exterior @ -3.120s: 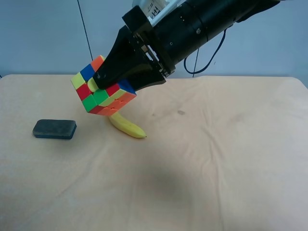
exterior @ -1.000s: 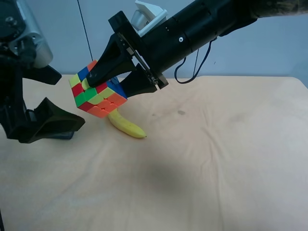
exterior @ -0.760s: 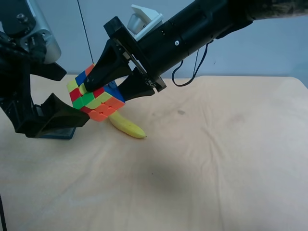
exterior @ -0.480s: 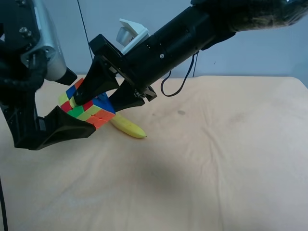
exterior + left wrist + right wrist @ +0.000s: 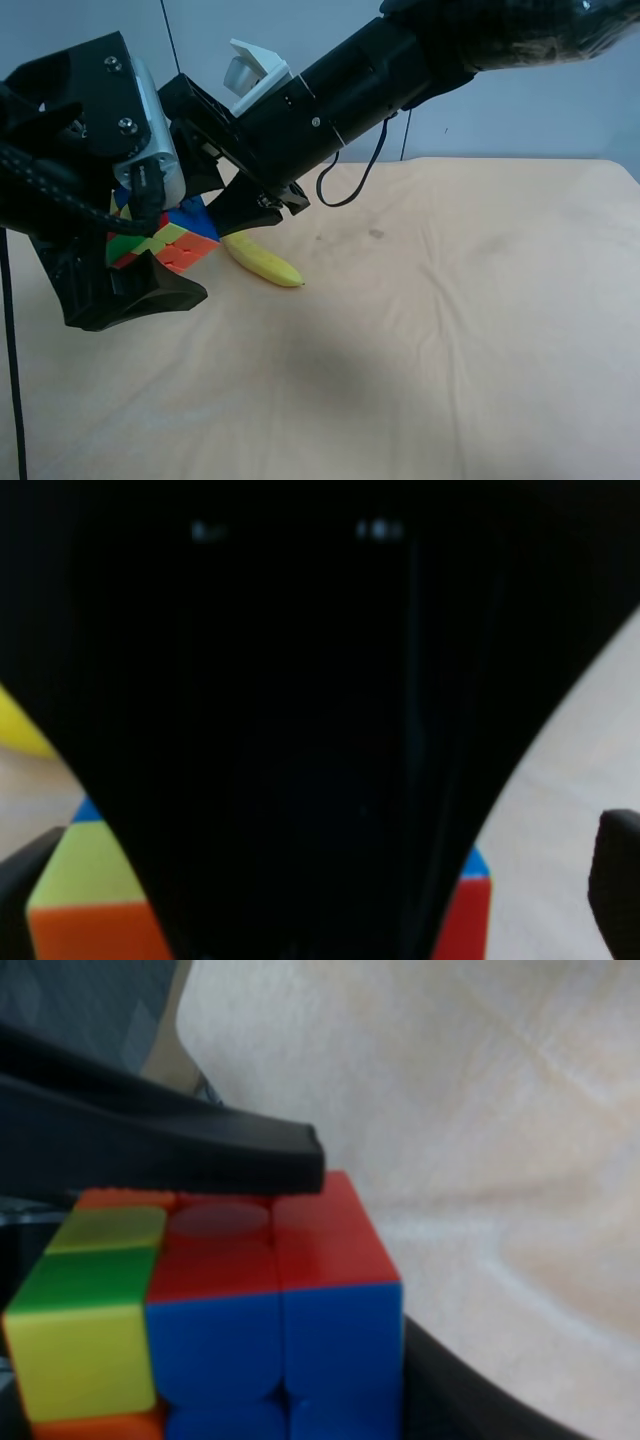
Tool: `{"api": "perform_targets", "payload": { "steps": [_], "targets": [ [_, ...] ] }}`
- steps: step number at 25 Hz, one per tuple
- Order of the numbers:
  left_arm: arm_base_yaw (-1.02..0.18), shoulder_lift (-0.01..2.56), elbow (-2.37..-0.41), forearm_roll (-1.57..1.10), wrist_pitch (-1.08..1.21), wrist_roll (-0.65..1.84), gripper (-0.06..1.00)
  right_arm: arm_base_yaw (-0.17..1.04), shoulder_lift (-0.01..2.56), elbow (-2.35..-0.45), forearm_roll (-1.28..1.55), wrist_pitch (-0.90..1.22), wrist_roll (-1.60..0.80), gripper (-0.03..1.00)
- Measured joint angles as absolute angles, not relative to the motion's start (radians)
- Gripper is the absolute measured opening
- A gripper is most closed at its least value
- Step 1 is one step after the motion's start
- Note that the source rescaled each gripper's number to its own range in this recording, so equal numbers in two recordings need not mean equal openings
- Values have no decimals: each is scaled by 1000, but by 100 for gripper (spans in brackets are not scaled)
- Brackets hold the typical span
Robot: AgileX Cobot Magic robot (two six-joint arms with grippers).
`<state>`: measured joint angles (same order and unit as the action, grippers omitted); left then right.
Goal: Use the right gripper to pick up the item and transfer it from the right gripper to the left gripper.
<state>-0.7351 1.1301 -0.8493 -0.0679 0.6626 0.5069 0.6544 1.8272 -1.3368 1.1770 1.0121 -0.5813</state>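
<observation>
The item, a multicoloured puzzle cube (image 5: 168, 242), hangs above the table with my right gripper (image 5: 176, 222) shut on it. That arm reaches in from the exterior high view's upper right. The right wrist view shows one long black finger (image 5: 170, 1150) lying across the cube's (image 5: 230, 1320) red face and the other finger under its far edge. My left gripper (image 5: 180, 245), bulky and boxy, stands open at the exterior view's left with its jaws above and below the cube. In the left wrist view the right gripper's black body fills the middle, and only cube corners (image 5: 90, 900) show.
A yellow banana (image 5: 262, 262) lies on the tan cloth-covered table (image 5: 450, 330) just beside and below the cube. The table's back edge runs along a pale blue wall, and a black cable (image 5: 355, 175) loops under the right arm.
The right arm has carried the cube left and down. The left gripper has come in from the left, so its open jaws now bracket the cube.
</observation>
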Motion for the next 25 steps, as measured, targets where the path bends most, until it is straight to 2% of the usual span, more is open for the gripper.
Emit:
{"api": "perform_targets", "payload": {
  "steps": [9, 11, 15, 21, 25],
  "targets": [
    [-736, 1132, -849, -58, 639, 477, 100, 653, 1827, -1337, 1177, 1008, -580, 0],
    [-737, 1132, -850, -48, 637, 474, 97, 654, 1827, -1337, 1177, 1008, -580, 0],
    [-737, 1132, -851, 0, 630, 423, 83, 654, 1827, -1337, 1176, 1008, -580, 0],
    [-737, 1132, -853, 38, 630, 381, 47, 654, 1827, -1337, 1176, 1009, -580, 0],
    [-739, 1132, -857, 42, 654, 377, 33, 654, 1828, -1337, 1173, 1013, -580, 0]
  ]
}}
